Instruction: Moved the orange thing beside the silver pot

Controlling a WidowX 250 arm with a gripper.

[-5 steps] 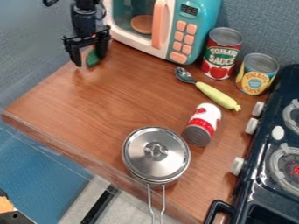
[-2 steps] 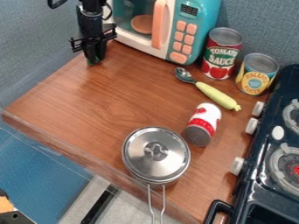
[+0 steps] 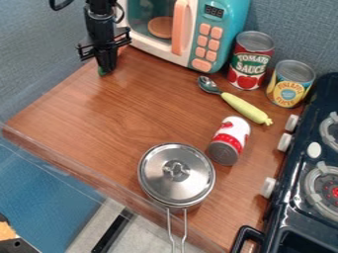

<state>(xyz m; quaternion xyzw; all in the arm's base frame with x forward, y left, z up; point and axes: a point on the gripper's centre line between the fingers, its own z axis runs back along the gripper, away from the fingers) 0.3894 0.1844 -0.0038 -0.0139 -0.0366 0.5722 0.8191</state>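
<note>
We've got the arm (image 3: 100,22) in from the top L of the view, gripper (image 3: 106,67) down at the far L part of the bench (image 3: 109,113), just L of the toy microwave (image 3: 228,20). Jaws are narrow, closed on a small green item (image 3: 101,71), its lower end poking out at the tips. Can't tell if that's part of the task's orange thing; rest of it is hidden by the jaws. It's at the back L, well apart from the silver pot (image 3: 176,173). Pot's near the front edge, lid on, wire handle (image 3: 184,227) pointing to the bottom of the view. Just R of the pot we have a red/white can (image 3: 232,132) on its side, grey end twd us. Behind it: spoon w/ yellow handle (image 3: 243,107), bowl end twd the microwave. Red-label can (image 3: 250,62) and yellow-label can (image 3: 290,84) are both upright nr the back wall, R of the microwave. Toy stove (image 3: 290,197) at far R, white knobs facing the bench. Orange disc (image 3: 160,27) is in the microwave, behind the door.
</note>
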